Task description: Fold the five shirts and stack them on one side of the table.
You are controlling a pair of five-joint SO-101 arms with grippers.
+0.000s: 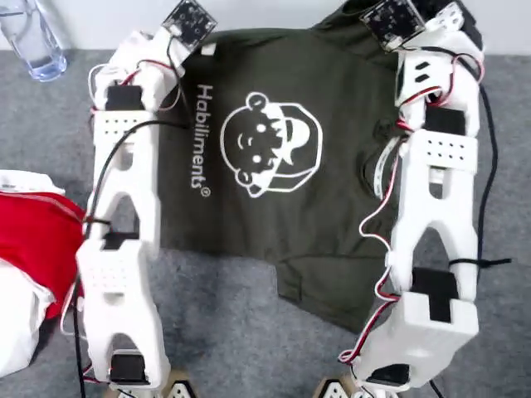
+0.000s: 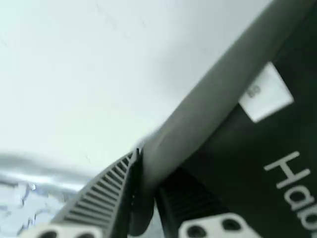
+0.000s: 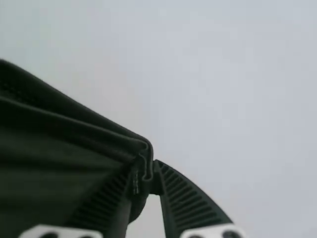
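The gray tabletop (image 1: 224, 332) is the biggest thing here. A big dark green shirt (image 1: 340, 249) lies spread on it, between the two white arms, with its top edge at the far side of the tabletop. One bottom corner of the green shirt sticks out lower near the right arm (image 1: 436, 207). The left arm (image 1: 124, 207) stands along the other side of the shirt. A white picture of a monkey face (image 1: 270, 145) is on the middle of the shirt, with white letters beside it. At the left edge of the tabletop there is a red shirt (image 1: 33, 228), and a white shirt (image 1: 17, 323) lies bunched up just beside it. A clear bottle (image 1: 33, 37) stands in the far left corner. A small white label (image 2: 265, 91) sits at the hem end of the green shirt. The left arm's fingers (image 2: 131, 166) are closed tight on the green shirt's top edge. The right arm's fingers (image 3: 161, 173) are closed tight on a folded edge of the same shirt.
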